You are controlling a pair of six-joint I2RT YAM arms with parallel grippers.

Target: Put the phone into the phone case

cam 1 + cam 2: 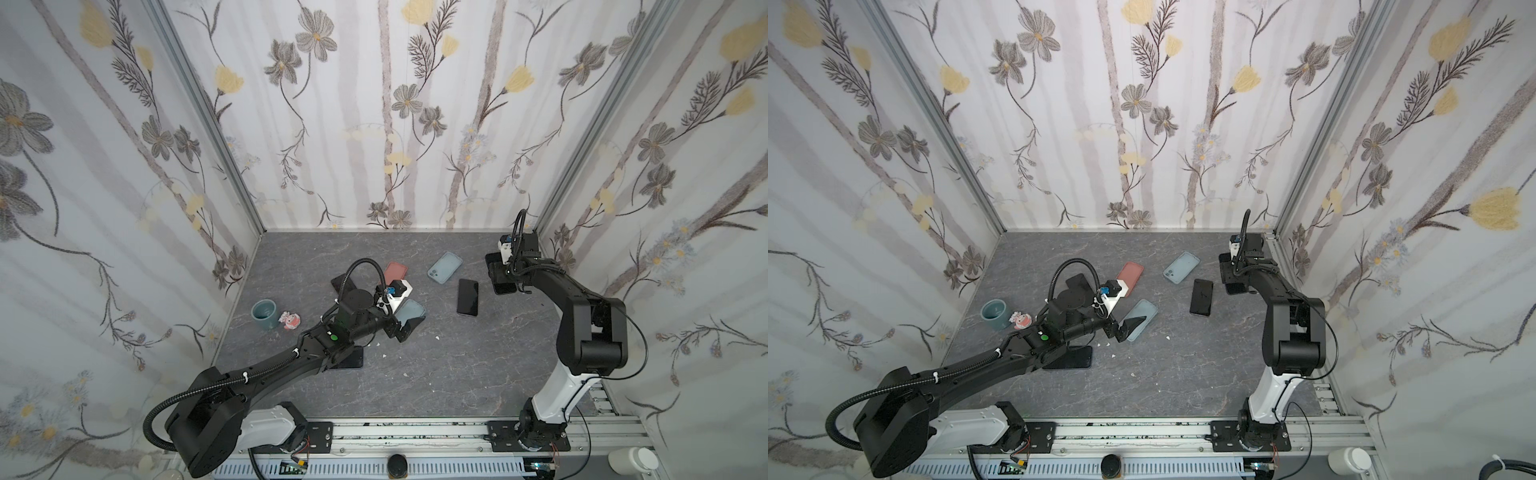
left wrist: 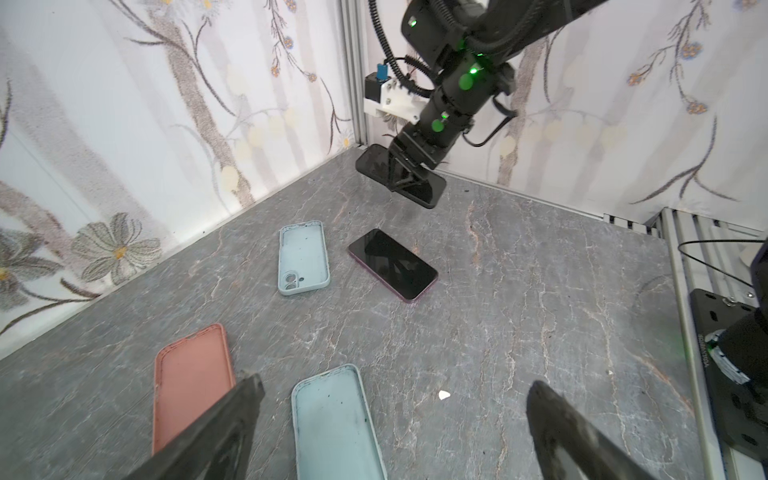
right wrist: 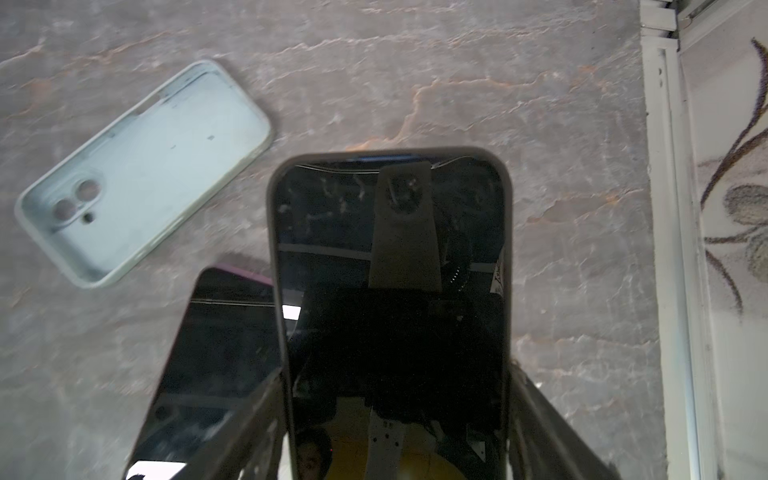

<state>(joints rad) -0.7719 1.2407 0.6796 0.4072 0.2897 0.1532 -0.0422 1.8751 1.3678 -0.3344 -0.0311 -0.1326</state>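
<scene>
Black phone [image 3: 332, 249] aloft, screen up; pale-blue case [image 3: 145, 170] flat nearby.

The counter [image 1: 457, 365] is grey with pale, rusty veins, the walls [image 1: 374, 104] white with grey and yellow flowers, the holed case [image 2: 303, 257] and the other case [image 2: 336, 419] pale blue, the third case [image 2: 189, 382] salmon, the lying phone [image 2: 392, 264] and gripped phone [image 3: 390, 332] black.

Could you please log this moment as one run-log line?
right gripper: shut on black phone, lifted off table | left gripper: open, empty, over light blue case | phone not yet in case
</scene>
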